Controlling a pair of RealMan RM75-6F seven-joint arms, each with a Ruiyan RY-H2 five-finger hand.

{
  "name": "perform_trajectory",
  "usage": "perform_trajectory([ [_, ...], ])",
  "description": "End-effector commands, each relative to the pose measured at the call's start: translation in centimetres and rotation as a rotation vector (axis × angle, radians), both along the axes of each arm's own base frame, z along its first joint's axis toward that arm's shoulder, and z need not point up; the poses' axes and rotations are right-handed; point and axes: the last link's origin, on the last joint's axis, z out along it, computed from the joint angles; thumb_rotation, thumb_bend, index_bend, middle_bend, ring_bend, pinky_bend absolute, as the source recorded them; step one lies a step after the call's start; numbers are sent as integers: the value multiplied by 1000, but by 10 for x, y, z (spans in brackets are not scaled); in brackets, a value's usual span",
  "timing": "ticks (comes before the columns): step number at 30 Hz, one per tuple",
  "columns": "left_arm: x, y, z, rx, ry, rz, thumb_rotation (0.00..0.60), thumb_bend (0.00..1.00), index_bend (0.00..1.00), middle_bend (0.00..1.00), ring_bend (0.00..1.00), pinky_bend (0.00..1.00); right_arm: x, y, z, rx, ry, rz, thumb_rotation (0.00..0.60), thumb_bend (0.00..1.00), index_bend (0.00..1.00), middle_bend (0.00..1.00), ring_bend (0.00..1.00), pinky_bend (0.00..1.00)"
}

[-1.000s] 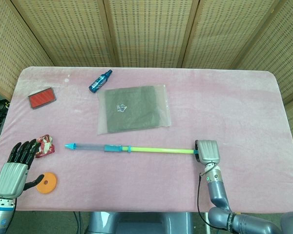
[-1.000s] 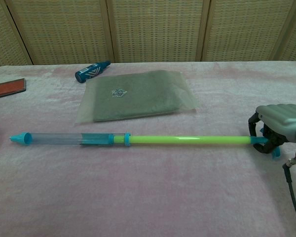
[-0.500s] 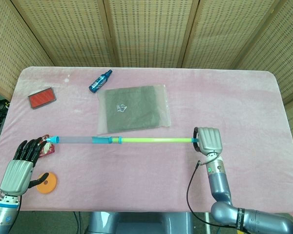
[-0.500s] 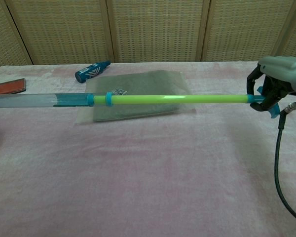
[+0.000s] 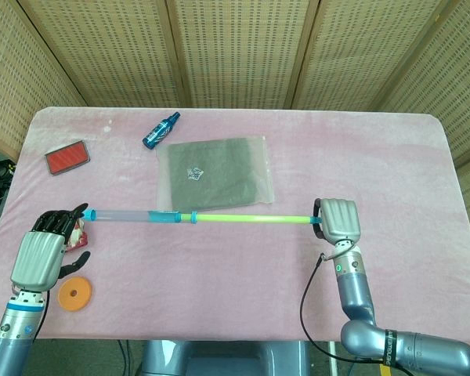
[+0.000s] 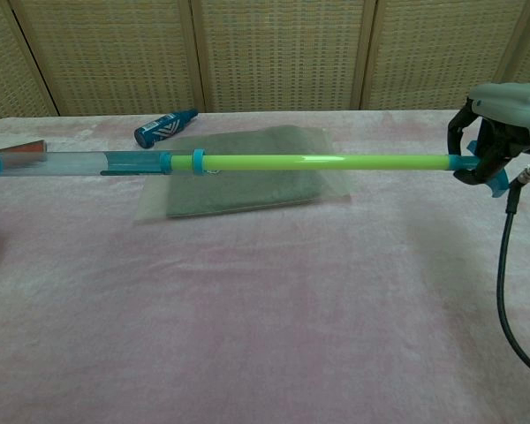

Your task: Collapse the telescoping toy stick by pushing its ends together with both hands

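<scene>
The toy stick [image 5: 200, 218] is up off the pink table [image 5: 407, 157], held level and fully stretched out; the right hand [image 5: 337, 221] is clenched round its green end, fingers wrapped on the blue handle in the chest view; over on the other side the left hand [image 5: 45, 249] sits at the blue cap, fingers curled toward it, and whether they actually have hold of the tip or merely touch it cannot be told from here. The risks, as I judge them: only one end is surely gripped, so a push from the right could shove the clear tube past the left palm instead of telescoping it; any push off the stick's axis could bow the thin green rod or jam the blue collar; and a slipping tip could swing down onto the grey bag [image 5: 215, 174] lying beneath it. Placement, then: the stick spans between the two hands, clear section toward the left, green rod toward the right, crossing above the near edge of the bag.
</scene>
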Motion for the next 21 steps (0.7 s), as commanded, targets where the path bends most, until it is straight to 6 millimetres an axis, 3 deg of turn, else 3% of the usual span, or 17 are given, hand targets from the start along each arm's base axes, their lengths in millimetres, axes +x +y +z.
perform_trajectory([
  [1,13,16,5,14,1,11,600,247,301,703,614,553,-1,1,1,0,-1,-3,600,581,849,1000,969,904],
  [7,23,38,9,-48,44,89,600,258,348,773,676,614,0,2,4,1,-5,-5,600,582,850,1000,969,904],
  [13,26,55,9,-98,73,161,600,324,333,782,684,625,-1,3,8,1,-1,-3,600,583,850,1000,969,904],
  [21,27,69,5,-135,122,197,600,324,330,782,684,625,-1,5,9,9,4,-4,600,582,850,1000,969,904],
])
